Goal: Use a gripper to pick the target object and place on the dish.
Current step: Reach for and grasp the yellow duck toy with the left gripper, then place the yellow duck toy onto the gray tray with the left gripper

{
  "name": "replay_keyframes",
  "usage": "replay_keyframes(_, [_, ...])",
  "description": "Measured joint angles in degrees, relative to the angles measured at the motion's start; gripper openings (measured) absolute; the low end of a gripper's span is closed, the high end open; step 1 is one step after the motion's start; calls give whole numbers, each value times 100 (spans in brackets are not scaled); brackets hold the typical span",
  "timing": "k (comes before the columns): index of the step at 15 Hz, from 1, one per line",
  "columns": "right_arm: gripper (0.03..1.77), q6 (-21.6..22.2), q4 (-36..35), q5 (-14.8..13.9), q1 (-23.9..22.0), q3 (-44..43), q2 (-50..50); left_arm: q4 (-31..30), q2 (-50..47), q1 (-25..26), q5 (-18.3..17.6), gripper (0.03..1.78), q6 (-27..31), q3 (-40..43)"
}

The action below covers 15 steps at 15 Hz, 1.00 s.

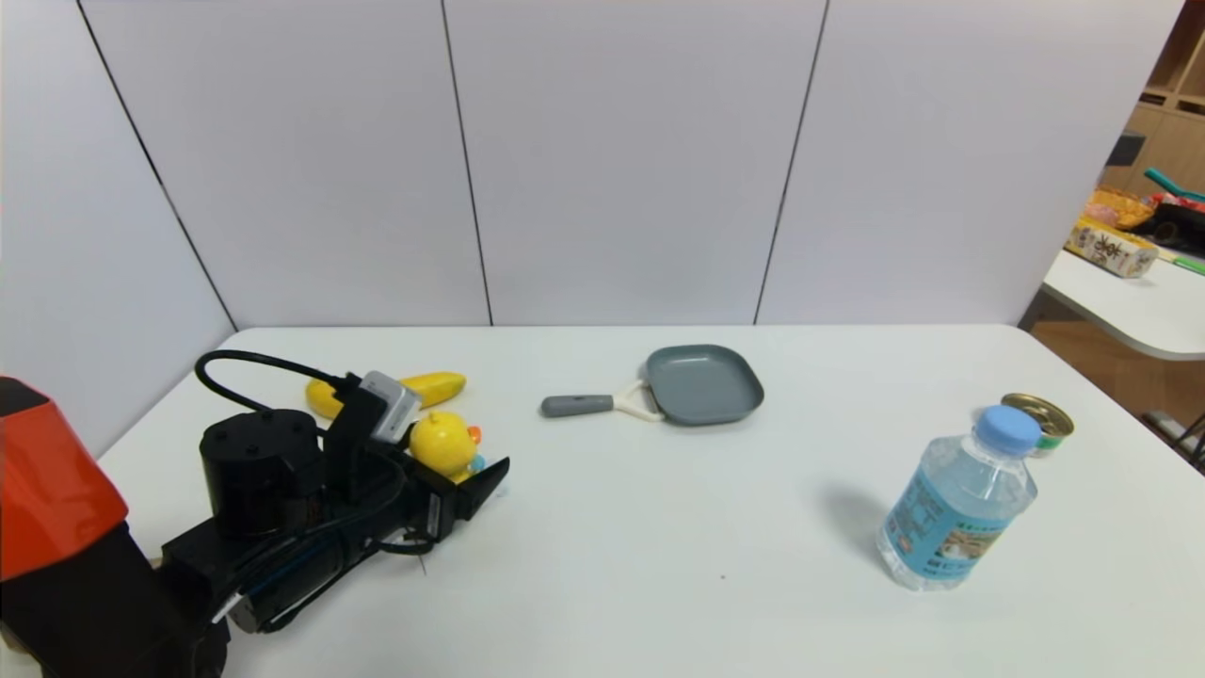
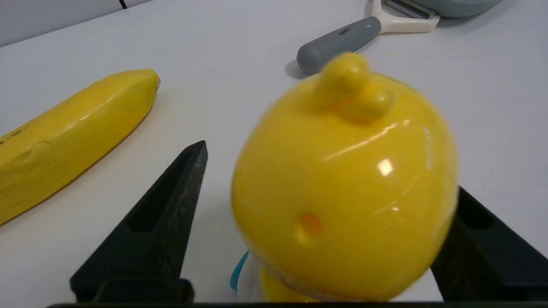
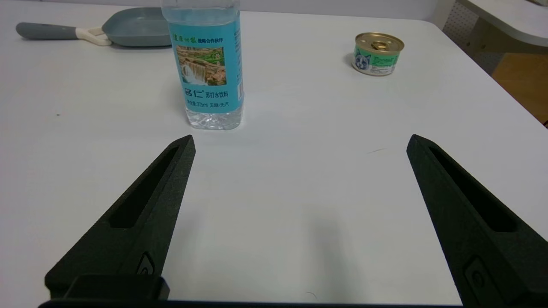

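The target object, a yellow duck (image 1: 444, 443) with an orange beak on a white cart with blue wheels, stands on the table at the left. My left gripper (image 1: 471, 454) is open around it. In the left wrist view the duck (image 2: 342, 188) fills the space between the jaws; one black finger (image 2: 171, 205) stands apart from it with table showing between, and the other finger (image 2: 479, 239) lies against its side. The dish (image 1: 704, 384), a blue-grey square plate beside a grey-handled peeler, sits empty at mid-table. My right gripper (image 3: 299, 141) hovers open over bare table.
A yellow banana (image 1: 433, 384) lies just behind the duck. A water bottle (image 1: 955, 499) with a blue cap stands at the right, and a gold-lidded tin can (image 1: 1040, 419) behind it. White panels wall the table's far and left sides.
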<state>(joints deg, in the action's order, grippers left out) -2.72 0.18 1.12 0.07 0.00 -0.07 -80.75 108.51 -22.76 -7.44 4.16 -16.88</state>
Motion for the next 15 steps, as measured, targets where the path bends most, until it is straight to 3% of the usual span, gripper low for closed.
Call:
replay_keyframes(3, [171,5,4,0,0,0,0,-1,15,0,2,102,2,5])
replay_keyframes(5, [171,2,2,0,0,0,0,-15,17,0,0,89,0,7])
replay_keyframes(13, [171,2,0,0,0,0,0,10,-22,0,2,86,-107,0])
replay_keyframes(14, [171,2,0,2,0,0,0,2,-71,0,2,77,-107,-39])
replay_keyframes(15, [171,2,0,0,0,0,0,-1,-123,0,0,44,-111,-78])
